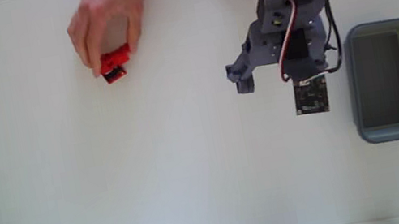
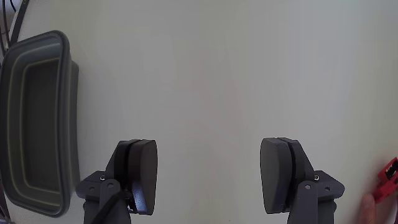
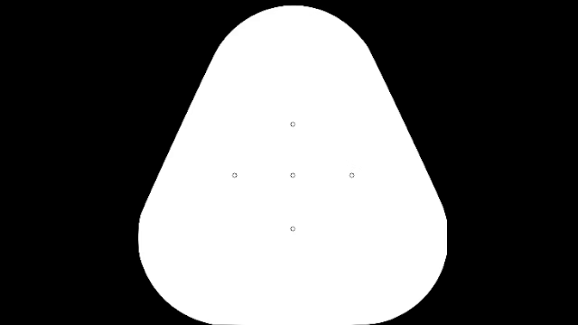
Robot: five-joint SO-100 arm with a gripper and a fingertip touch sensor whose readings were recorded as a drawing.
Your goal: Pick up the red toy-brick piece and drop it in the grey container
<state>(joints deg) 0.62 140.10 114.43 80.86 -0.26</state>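
At upper left in the fixed view, a hand (image 1: 105,21) grips the brick (image 1: 115,64); gripper (image 2: 208,177) wide, empty, beside the container (image 1: 387,80).

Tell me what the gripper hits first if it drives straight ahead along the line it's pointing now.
Probably just bare table. In the wrist view the open gripper faces empty white surface. The grey container sits off to the left and the red toy-brick piece, held by a person's hand, off to the right.

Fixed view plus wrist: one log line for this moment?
tool: open, empty | red brick: on table, held by person's hand | grey bin: empty | pick: not started
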